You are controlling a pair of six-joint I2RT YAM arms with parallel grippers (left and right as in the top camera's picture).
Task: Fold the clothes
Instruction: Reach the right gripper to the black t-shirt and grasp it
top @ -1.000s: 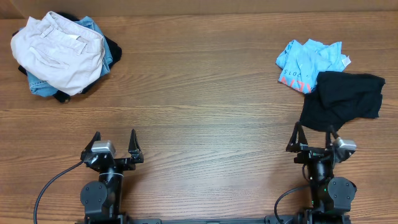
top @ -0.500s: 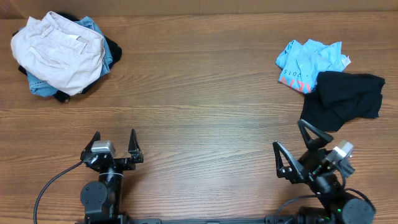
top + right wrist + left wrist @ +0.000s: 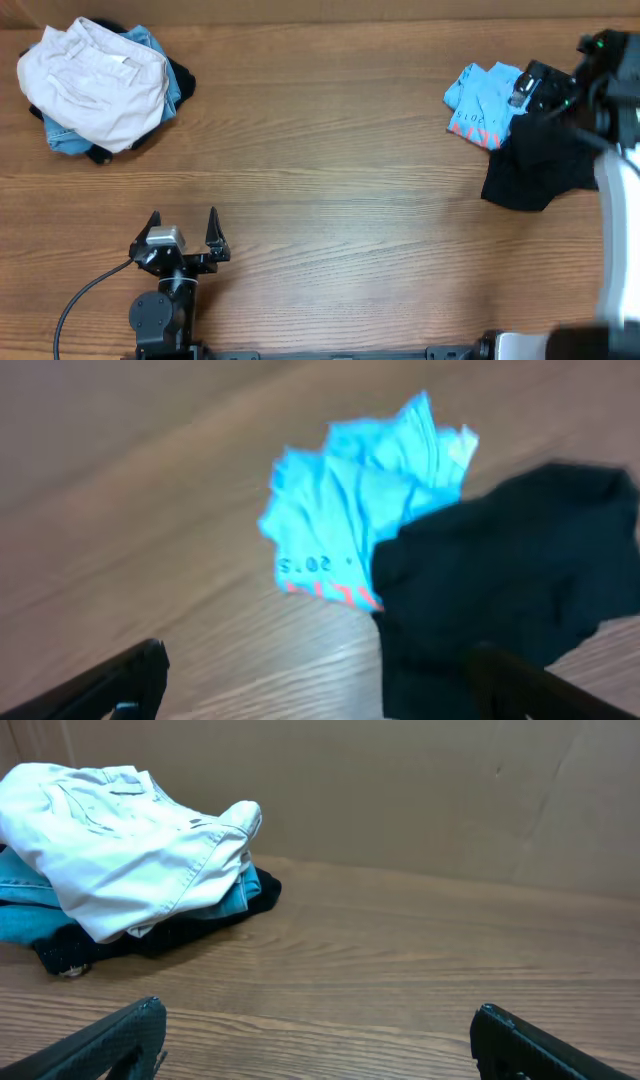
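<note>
The black tee (image 3: 545,165) lies crumpled in a loose heap near the table's (image 3: 330,170) right edge. It is plain, soft and creased, and its upper corner overlaps a blue tee (image 3: 488,95) with red print. The right claw (image 3: 315,660) hangs over the 2 tees, fingers wide apart, holding nothing. The left claw (image 3: 183,220) sits near the front edge, also spread and empty.

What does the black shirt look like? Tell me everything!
The black shirt is plain, soft-looking cloth, crumpled in a loose heap, not folded yet. It lies on the wooden table at the right side, one edge overlapping the light blue tee. The right claw hovers open above it and does not hold it.
</note>
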